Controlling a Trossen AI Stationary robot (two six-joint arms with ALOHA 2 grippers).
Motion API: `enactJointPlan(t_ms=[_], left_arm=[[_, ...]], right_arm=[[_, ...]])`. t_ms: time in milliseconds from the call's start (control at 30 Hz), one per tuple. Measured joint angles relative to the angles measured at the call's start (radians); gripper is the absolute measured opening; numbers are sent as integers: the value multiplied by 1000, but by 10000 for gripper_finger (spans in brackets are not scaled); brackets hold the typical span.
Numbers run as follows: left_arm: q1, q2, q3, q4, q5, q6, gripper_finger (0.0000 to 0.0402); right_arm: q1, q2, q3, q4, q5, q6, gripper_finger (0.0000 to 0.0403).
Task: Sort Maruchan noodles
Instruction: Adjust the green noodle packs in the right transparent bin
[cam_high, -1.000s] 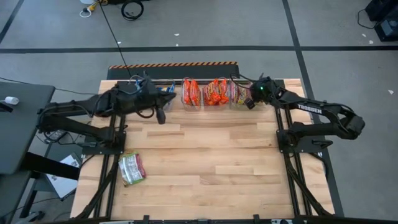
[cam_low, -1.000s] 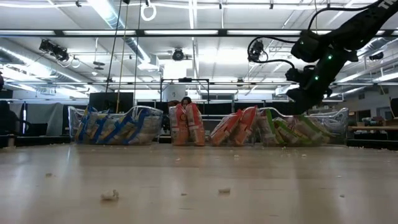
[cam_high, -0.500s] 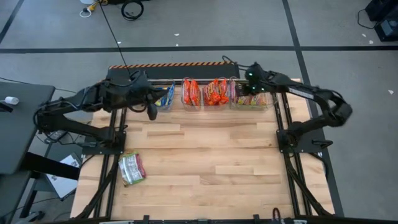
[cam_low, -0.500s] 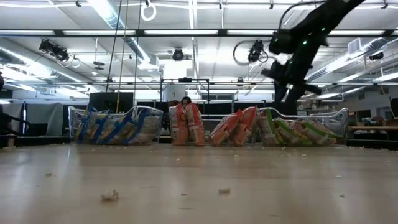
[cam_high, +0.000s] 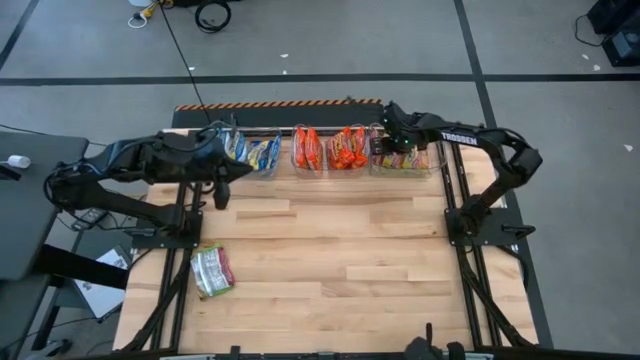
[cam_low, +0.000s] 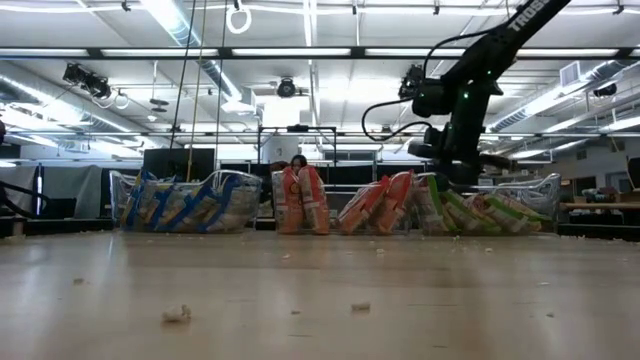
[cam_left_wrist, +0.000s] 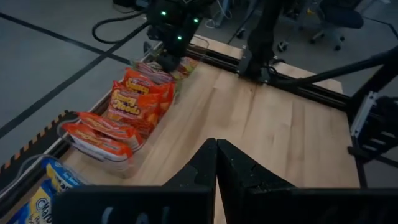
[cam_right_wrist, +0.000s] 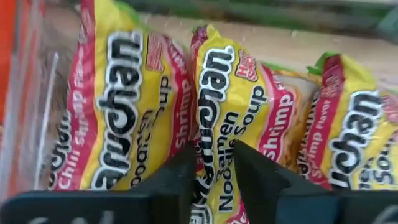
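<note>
Right gripper (cam_right_wrist: 211, 180) slightly parted, straddling upright yellow-pink packet (cam_right_wrist: 233, 118) directly ahead in bin; descend straight, pinch only this one. Left gripper (cam_left_wrist: 216, 163) clenched, idle.

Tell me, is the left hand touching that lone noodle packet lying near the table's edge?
Apart. The high view shows the left hand well away from the loose packet, with bare wood between them.

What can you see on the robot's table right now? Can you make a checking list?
Surface: wooden table, crumbs in the low view.
Job's things: blue packets, orange packets and yellow-pink packets stand in clear bins along the far edge; one stray packet lies near the left edge.
Clutter: nothing seen.
Grippers: left gripper shut, empty; right gripper over the yellow-pink packets, slightly open.
Cables: black cable on floor.
Surroundings: workshop, ceiling lights.
</note>
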Motion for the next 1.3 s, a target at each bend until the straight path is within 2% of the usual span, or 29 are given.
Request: enactJointPlan(t_ms=[167, 200, 367, 467, 567, 767, 933, 1000, 1167, 1300], left_arm=[[-10, -18, 0, -5, -2, 8, 15], [-10, -25, 0, -5, -2, 8, 15], [-9, -43, -1, -20, -2, 0, 15], [-9, -54, -1, -21, -2, 0, 15], [-9, -54, -1, -21, -2, 1, 15], [-9, -51, -1, -21, -2, 18, 15], [-8, -52, -1, -20, -2, 28, 15], [-8, -52, -1, -20, -2, 38, 15], [-8, -52, -1, -18, -8, 54, 15], [-8, -52, -1, -18, -28, 54, 15]], right_arm=[[-7, -34, 1, 5, -32, -6, 21], [-11, -50, 1, 5, -43, -16, 12], [-38, -156, -33, 78, -134, -37, 6], [-75, -210, -106, 168, -247, -18, 5], [-103, -241, -192, 260, -299, -2, 5], [-113, -246, -270, 289, -300, -2, 35], [-105, -256, -183, 180, -289, -78, 84], [-95, -254, -112, 69, -232, -134, 100], [-54, -182, 38, -247, -6, -230, 127], [-50, -89, 48, -317, 21, -226, 146]])
